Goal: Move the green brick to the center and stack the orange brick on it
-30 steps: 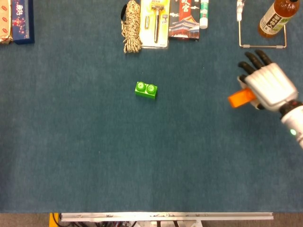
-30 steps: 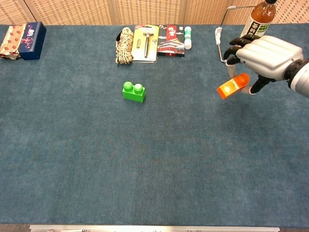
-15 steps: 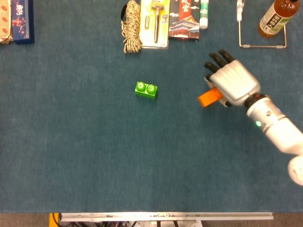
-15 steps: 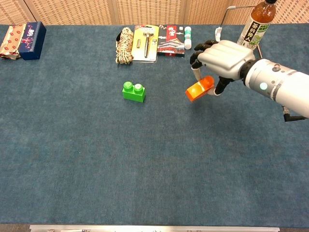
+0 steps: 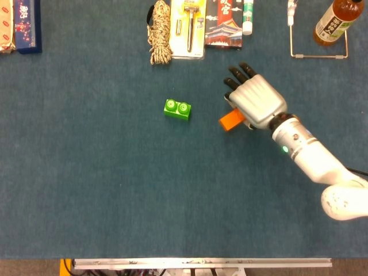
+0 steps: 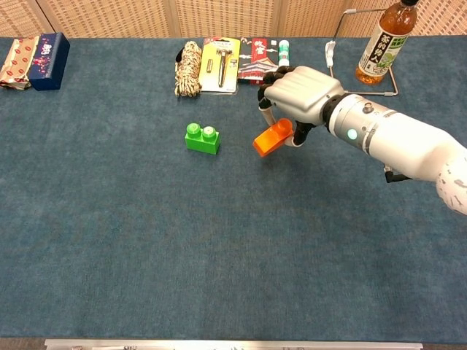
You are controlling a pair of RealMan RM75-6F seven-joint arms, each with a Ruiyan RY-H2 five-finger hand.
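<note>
Blue surface (image 5: 86, 184) fills both views, and the right arm (image 5: 310, 158) now reaches in from the lower right, stretched well further toward mid-frame than a second ago. The right hand (image 5: 256, 103) has swept left from the right edge; its fingers (image 5: 238, 76) are curled around the orange brick (image 5: 231, 120), which hangs tilted beneath the palm, clear of the surface in the chest view. The green brick (image 5: 177, 108) has not budged: it sits studs-up just left of centre, near the orange one but not touching. So the carry is nearly done; what's left, I'd say, is levelling the orange brick and lining it up over those studs. Left hand is out of sight.
</note>
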